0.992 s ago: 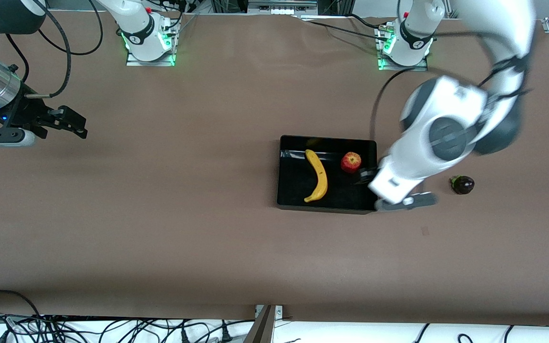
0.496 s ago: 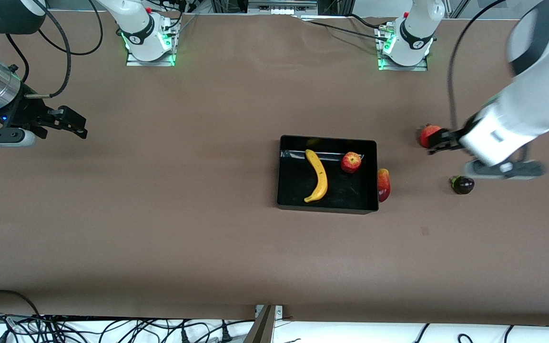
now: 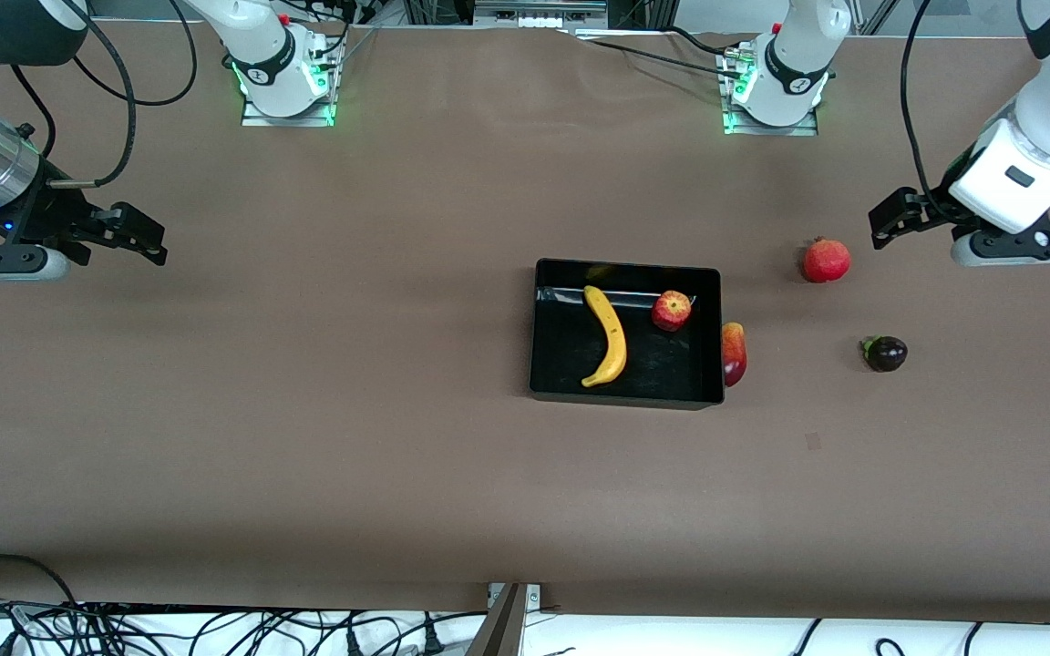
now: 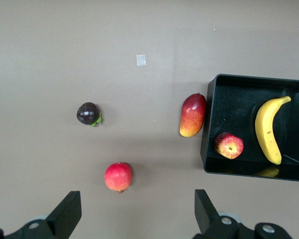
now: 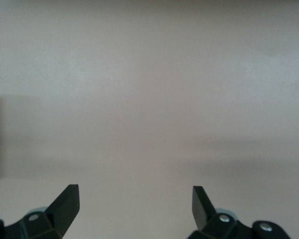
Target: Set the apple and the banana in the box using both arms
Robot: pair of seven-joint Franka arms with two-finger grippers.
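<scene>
The left gripper point(image 3: 890, 223) has swung away from over the box point(image 3: 543, 364), fingers spread wide. It uncovered the oval red-yellow fruit point(image 3: 734, 353) and the round red fruit point(image 3: 826, 261), the latter now just beside it.

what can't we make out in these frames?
- Red-yellow oval fruit, front view: the box wall covers part of it; contact with the wall is unclear.
- Left gripper, front view: the wrist covers part of it; the left wrist view shows the jaws open.
- Right gripper, right wrist view: only bare table shows between its fingers.
- Yellow reflection under the banana, left wrist view: too faint to identify.
</scene>
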